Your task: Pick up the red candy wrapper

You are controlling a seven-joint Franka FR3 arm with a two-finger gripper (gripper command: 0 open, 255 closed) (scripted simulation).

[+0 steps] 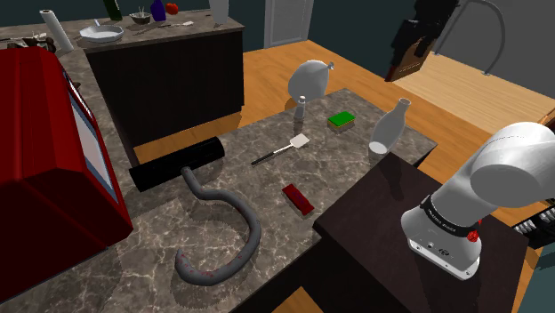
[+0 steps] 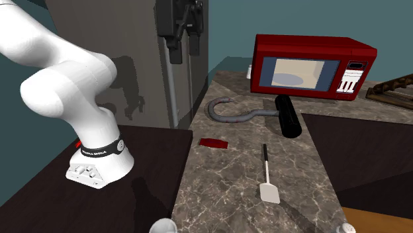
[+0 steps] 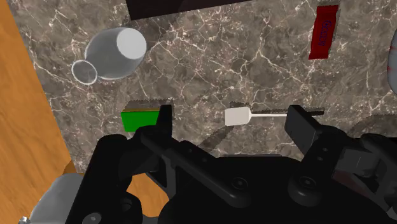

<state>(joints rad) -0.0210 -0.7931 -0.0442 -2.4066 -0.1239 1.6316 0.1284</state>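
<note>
Item observed: the black two-finger gripper (image 3: pixel 233 122) hangs high over the grey marbled stone counter (image 3: pixel 191 63), its fingers spread wide and clasping nothing. The flat red rectangular candy wrapper (image 3: pixel 324 32) lies on the counter, well apart from both fingers and outside the gap between them. Under that gap lies a white-bladed spatula (image 3: pixel 240 116). In the shoulder view, the wrapper (image 1: pixel 298 198) sits between a curved grey hose (image 1: pixel 252 233) and the dark stand (image 1: pixel 382 240).

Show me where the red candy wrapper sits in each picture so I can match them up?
Shoulder view: the red wrapper lies near the middle, just below the white spatula.
Second exterior view: wrapper left of centre, left of the spatula's handle.
Wrist view: wrapper off beyond the spatula's handle end.
Shared landmark: the white spatula.
</note>
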